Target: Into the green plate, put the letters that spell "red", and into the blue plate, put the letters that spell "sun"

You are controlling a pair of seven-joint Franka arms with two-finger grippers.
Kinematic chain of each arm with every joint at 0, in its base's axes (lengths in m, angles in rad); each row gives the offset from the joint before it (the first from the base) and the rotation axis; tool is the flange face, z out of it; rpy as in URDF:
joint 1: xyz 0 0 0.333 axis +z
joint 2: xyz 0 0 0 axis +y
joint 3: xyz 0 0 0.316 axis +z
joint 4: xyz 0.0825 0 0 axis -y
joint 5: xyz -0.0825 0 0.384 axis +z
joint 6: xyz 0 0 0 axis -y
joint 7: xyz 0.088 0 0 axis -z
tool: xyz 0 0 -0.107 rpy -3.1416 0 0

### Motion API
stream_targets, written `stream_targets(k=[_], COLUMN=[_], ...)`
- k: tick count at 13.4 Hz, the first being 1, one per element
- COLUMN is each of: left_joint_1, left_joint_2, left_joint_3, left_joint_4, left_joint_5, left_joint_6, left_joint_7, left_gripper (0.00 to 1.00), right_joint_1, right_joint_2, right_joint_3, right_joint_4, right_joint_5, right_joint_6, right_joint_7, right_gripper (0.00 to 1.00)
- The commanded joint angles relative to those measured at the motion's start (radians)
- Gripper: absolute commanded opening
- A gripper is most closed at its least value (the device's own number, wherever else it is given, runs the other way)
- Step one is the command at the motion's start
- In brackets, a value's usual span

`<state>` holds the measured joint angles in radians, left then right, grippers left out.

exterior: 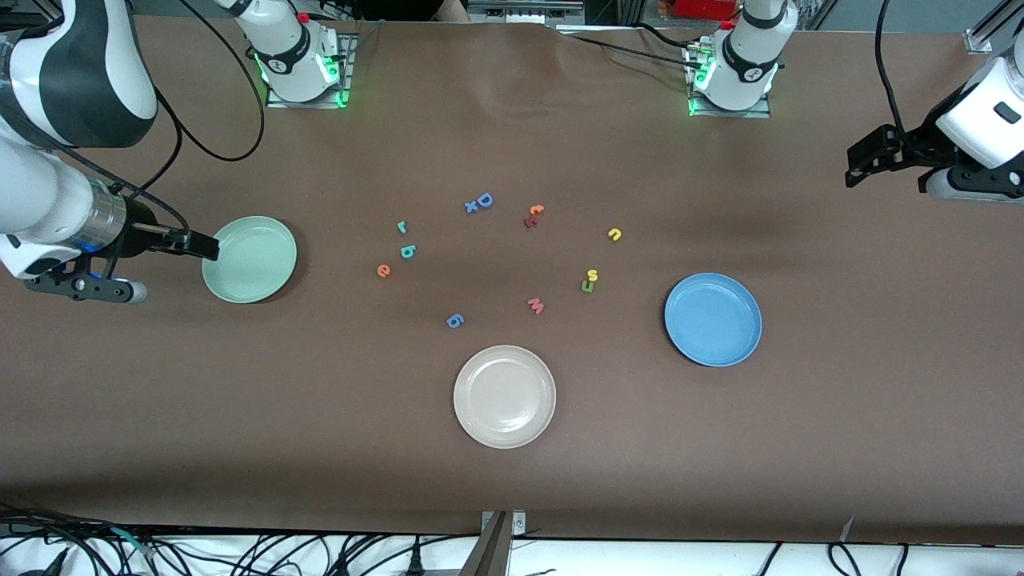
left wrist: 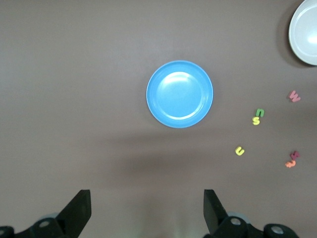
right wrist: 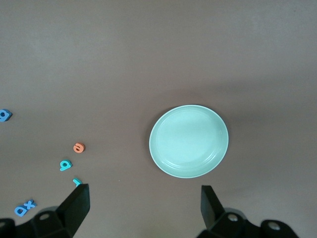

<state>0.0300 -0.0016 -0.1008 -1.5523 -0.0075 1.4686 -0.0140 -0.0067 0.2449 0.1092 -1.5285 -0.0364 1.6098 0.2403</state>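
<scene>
Both sets of jaws stand wide and empty: the right gripper (exterior: 204, 246) hangs at the green plate (exterior: 250, 259), the left gripper (exterior: 860, 170) well clear of the blue plate (exterior: 713, 319). The letters r (exterior: 402, 227), d (exterior: 408, 252), e (exterior: 384, 271), s (exterior: 592, 276), u (exterior: 588, 286) and n (exterior: 614, 234) lie flat on the surface, well out from either set of jaws. They look tiny, light and thin, so I judge each needs a low pinch across its width.

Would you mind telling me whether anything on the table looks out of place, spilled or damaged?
Nothing stands out. The green plate, blue plate and cream plate sit flat and hold nothing, and the small letters lie scattered on the table between them, none in a plate yet.
</scene>
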Motion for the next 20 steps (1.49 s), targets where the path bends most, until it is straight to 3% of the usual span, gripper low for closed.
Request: stream_targets(k=[1,7,10,16,18,20], left_joint_1=[-0.008,-0.062,-0.148,-0.292,-0.331,-0.334], left_joint_2=[0.018,0.069,0.199,0.34,0.342,0.292], left_joint_3=[-0.005,-0.025,-0.025,-0.025,-0.025,-0.065], left_joint_4=[0.014,0.014,0.017,0.017,-0.05,-0.193], left_joint_5=[0.006,0.009,0.009,0.001,0.003,0.001], left_joint_6=[-0.018,-0.01,-0.004,0.219,0.266,0.364], left_joint_7=[0.017,0.016,0.003,-0.066,-0.107,-0.113], left_gripper=[1.0,1.0,1.0,1.0,1.0,1.0], right_joint_1=[-0.01,-0.01,-0.01,0.031,0.088,0.146], right_joint_2=[-0.013,-0.013,-0.013,-0.006,0.007,0.042], right_joint_3=[0.01,0.01,0.012,0.017,0.017,0.017], right_joint_4=[-0.008,-0.009,-0.009,-0.009,-0.012,-0.013], right_joint_5=[-0.004,-0.008,-0.042,-0.034,-0.031,-0.014], right_joint_6=[-0.008,-0.008,-0.008,-0.007,0.002,0.028], right_joint_7=[-0.003,-0.003,-0.003,0.025,0.132,0.229], right_gripper=[1.0,0.99,0.99,0.99,0.99,0.99])
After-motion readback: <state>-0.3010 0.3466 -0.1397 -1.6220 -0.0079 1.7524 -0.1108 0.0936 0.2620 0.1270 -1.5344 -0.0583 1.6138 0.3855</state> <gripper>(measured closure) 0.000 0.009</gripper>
